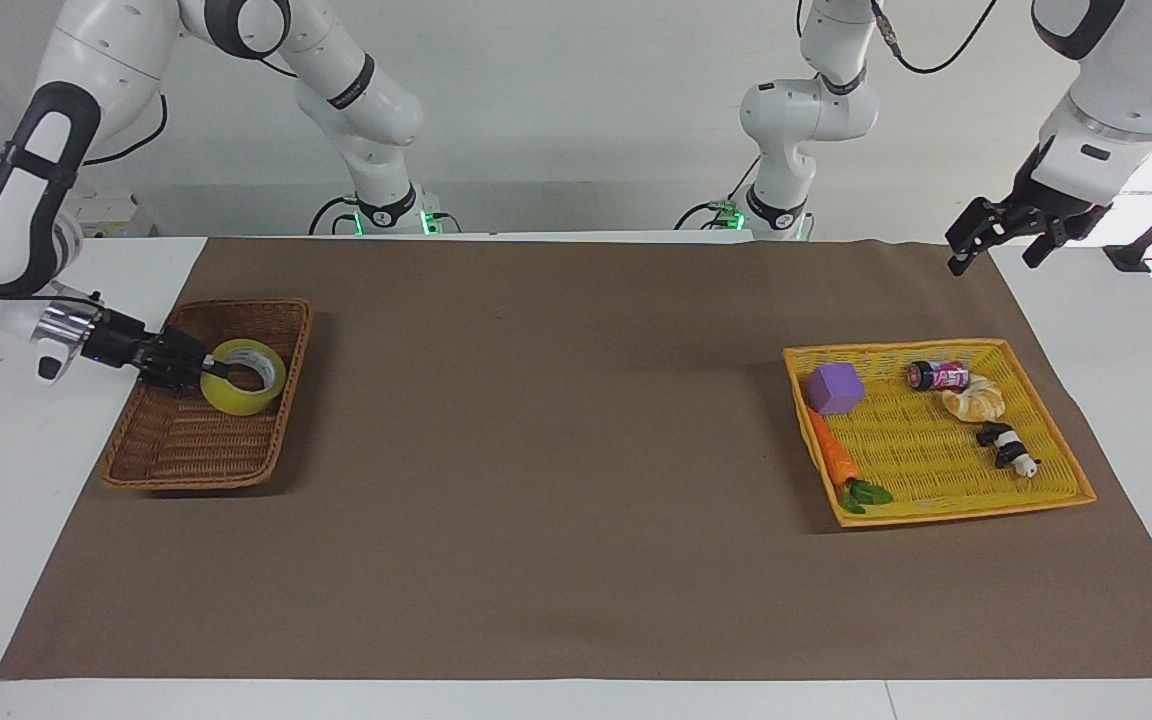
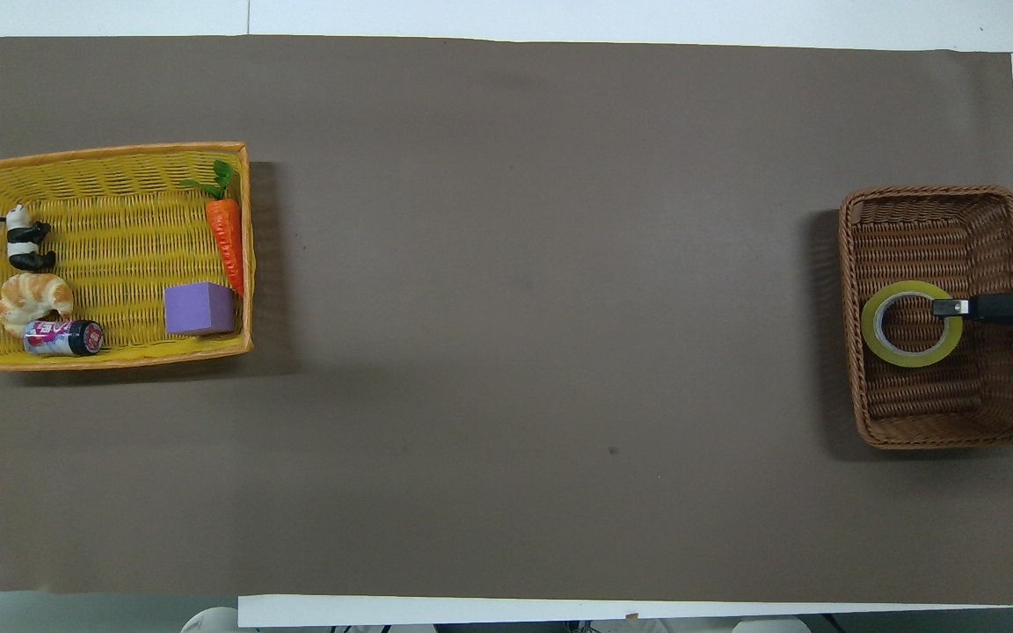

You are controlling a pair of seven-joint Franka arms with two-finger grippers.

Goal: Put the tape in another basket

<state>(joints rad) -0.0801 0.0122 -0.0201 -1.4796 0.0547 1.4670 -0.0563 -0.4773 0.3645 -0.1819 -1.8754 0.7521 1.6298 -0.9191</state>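
The yellow tape roll (image 1: 241,403) sits low inside the dark brown wicker basket (image 1: 151,465) at the right arm's end of the table. My right gripper (image 1: 211,372) reaches in over the basket's rim and is shut on the roll's wall, one finger inside the core. In the overhead view the tape (image 2: 874,338) lies near the middle of the brown basket (image 2: 937,431), with the right gripper (image 2: 946,308) at its edge. My left gripper (image 1: 993,258) is open and empty, raised in the air above the mat's corner near the yellow-orange basket (image 1: 966,508).
The yellow-orange basket (image 2: 102,359) holds a purple block (image 2: 199,308), a carrot (image 2: 227,233), a croissant (image 2: 32,297), a small can (image 2: 62,338) and a panda figure (image 2: 27,248). A brown mat (image 2: 506,264) covers the table.
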